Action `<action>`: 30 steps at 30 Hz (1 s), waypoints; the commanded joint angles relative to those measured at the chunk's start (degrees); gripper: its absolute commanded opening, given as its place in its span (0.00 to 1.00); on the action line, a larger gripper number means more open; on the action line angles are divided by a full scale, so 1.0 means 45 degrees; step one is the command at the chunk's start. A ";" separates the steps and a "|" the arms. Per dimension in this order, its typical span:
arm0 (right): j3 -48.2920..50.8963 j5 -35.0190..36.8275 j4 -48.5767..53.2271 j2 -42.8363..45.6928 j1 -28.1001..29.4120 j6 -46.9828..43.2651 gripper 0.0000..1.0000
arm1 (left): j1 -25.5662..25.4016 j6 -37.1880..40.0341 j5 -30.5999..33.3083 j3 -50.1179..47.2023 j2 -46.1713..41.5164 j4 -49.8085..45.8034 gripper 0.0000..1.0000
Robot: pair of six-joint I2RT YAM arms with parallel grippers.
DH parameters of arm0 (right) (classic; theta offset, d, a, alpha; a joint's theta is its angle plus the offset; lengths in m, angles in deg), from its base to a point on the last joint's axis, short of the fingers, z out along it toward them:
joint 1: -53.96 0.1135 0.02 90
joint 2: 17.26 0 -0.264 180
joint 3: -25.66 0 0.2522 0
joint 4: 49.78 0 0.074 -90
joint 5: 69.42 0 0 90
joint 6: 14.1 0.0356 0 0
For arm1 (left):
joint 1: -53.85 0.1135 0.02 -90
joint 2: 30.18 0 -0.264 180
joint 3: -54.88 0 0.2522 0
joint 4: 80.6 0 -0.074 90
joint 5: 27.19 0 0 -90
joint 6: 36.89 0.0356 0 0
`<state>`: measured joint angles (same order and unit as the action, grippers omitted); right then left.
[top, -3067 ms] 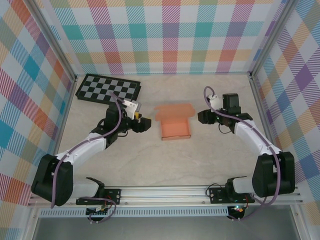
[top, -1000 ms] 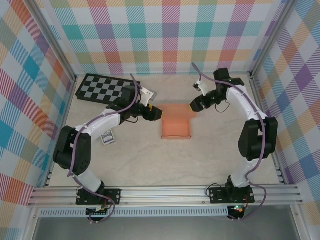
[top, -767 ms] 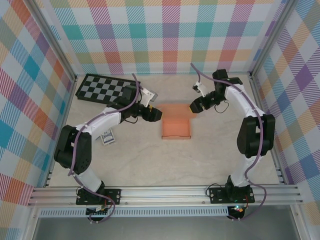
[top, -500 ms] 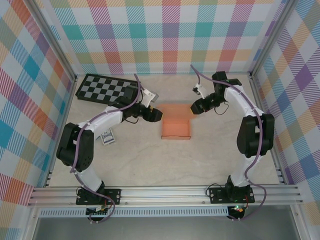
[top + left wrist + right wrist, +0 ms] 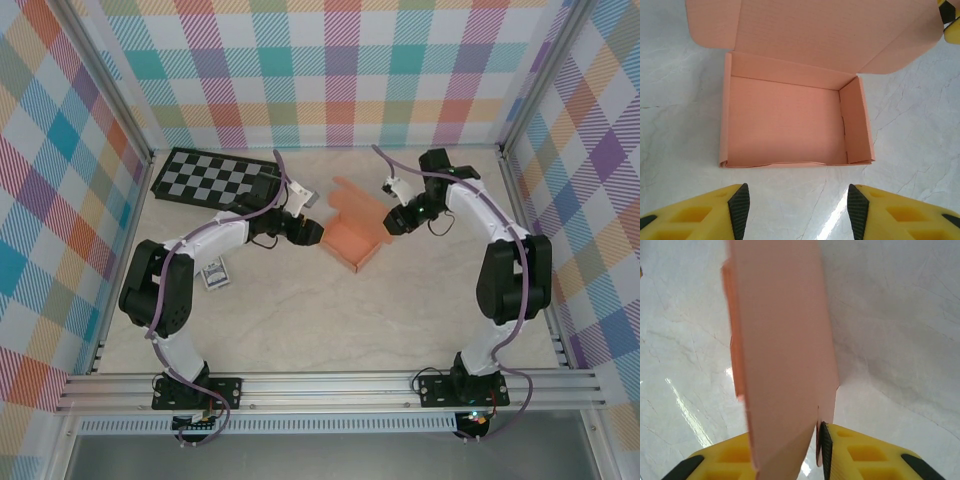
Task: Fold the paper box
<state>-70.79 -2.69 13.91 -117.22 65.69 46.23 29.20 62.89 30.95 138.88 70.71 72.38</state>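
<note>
A black-and-grey checkerboard (image 5: 205,178) lies in the marbled table's (image 5: 330,320) far-left corner, a small bluish packet (image 5: 215,276) nearer, plaid walls (image 5: 330,70) around.

Plaid walls (image 5: 340,70), seemingly marble tabletop (image 5: 300,320)

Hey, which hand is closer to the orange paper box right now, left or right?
Right. The right hand pinches the paper box by its raised lid; the left hand sits open just short of the box's left side, bare table between them.

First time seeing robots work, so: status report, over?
Right gripper pinching the box by its lid. Left gripper open, just short of it. Box open. Checkerboard off to the side, apart.
</note>
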 commanded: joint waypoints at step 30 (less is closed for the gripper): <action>0.5482 0.0375 -0.4899 0.4649 0.0265 0.6708 0.63 | 0.0018 0.0326 -0.1021 0.1329 0.2566 0.4695 0.67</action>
<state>-48.76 0.57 -3.68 -97.00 66.83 69.77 30.01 64.53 26.71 142.27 80.91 90.56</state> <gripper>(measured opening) 0.636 0.669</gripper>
